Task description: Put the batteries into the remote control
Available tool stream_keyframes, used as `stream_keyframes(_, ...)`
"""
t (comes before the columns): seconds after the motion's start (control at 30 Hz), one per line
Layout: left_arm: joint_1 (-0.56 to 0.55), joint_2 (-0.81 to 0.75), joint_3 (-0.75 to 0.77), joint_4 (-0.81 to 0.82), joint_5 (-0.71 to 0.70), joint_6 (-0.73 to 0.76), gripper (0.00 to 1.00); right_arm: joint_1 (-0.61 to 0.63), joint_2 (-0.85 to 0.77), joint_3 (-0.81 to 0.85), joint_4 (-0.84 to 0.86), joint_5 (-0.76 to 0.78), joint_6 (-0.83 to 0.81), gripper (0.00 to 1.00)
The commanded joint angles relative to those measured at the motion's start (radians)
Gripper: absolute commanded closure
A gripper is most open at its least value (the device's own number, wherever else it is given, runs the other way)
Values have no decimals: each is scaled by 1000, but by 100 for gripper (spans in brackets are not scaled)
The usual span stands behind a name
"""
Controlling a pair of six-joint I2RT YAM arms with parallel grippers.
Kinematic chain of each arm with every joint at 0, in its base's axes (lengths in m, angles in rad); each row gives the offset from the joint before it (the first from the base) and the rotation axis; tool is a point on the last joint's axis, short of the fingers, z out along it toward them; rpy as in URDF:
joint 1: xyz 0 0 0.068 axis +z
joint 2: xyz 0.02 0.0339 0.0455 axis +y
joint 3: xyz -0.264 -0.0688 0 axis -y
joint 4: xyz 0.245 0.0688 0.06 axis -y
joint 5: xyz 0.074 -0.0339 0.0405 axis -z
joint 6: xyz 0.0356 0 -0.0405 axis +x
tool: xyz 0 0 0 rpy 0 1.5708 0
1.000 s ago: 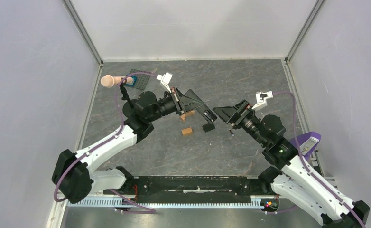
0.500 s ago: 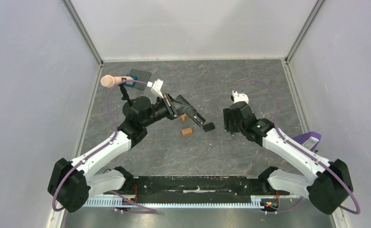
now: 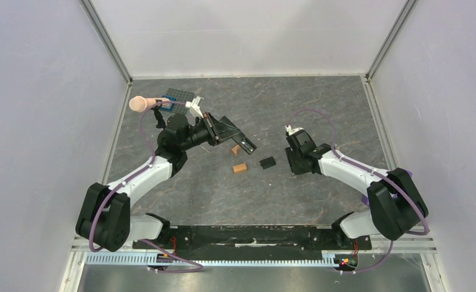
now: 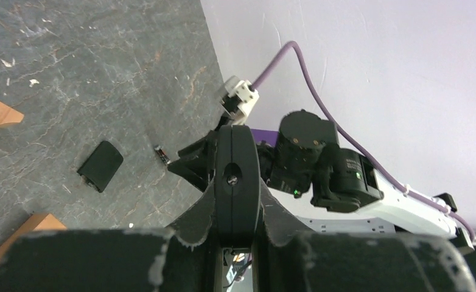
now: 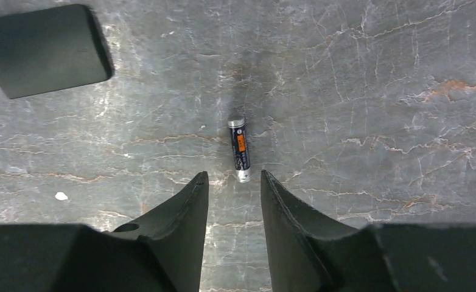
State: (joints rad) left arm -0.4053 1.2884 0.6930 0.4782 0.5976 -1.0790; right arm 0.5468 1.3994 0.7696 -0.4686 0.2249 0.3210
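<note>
**Right gripper open over a battery, left gripper clamped on the remote control**

Right gripper points down at the table with its jaws parted. The gap between its fingertips lines up with a small battery that lies flat just ahead of them, not touched. In the top view the right arm stretches low across the table from the right, its wrist bent so the gripper faces the surface. A short black piece lies apart from the battery, to the upper left in the wrist view.

The left gripper is closed on the remote control, held off the table with its free end slanting toward the right arm. The left arm rises from its base, elbow bent, forearm reaching toward the middle. Its wrist camera sees the remote end-on between the fingers. Two orange blocks sit below the remote, and the short black piece is just right of them.
</note>
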Motion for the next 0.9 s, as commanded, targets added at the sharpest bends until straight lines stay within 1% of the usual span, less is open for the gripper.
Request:
stream_keyframes(0.0,13,14,13,82,75,-31,98,-45,15,-19,44,-70,-31,61)
stream_keyframes(0.23,24,44,22,107,89,-36,98,-112,44,-46,79,-167,-63,60)
stream_keyframes(0.4,25,55,34,115,103,-43,98,-139,90,-32,101,-190,-62,62)
stream_keyframes(0.47,28,55,34,116,105,-42,98,-140,103,-24,106,-205,-64,66)
stream_keyframes(0.53,27,57,33,117,108,-44,98,-140,115,-17,108,-220,-56,77)
stream_keyframes(0.63,28,60,30,133,112,-54,98,-141,121,-9,96,-246,-53,87)
stream_keyframes(0.7,27,62,27,143,113,-59,98,-140,120,-8,89,-249,-53,91)
stream_keyframes(0.77,26,63,25,148,113,-61,98,-141,112,-6,89,-252,-50,93)
stream_keyframes(0.87,27,65,23,155,114,-65,98,-139,62,-6,111,-303,-58,94)
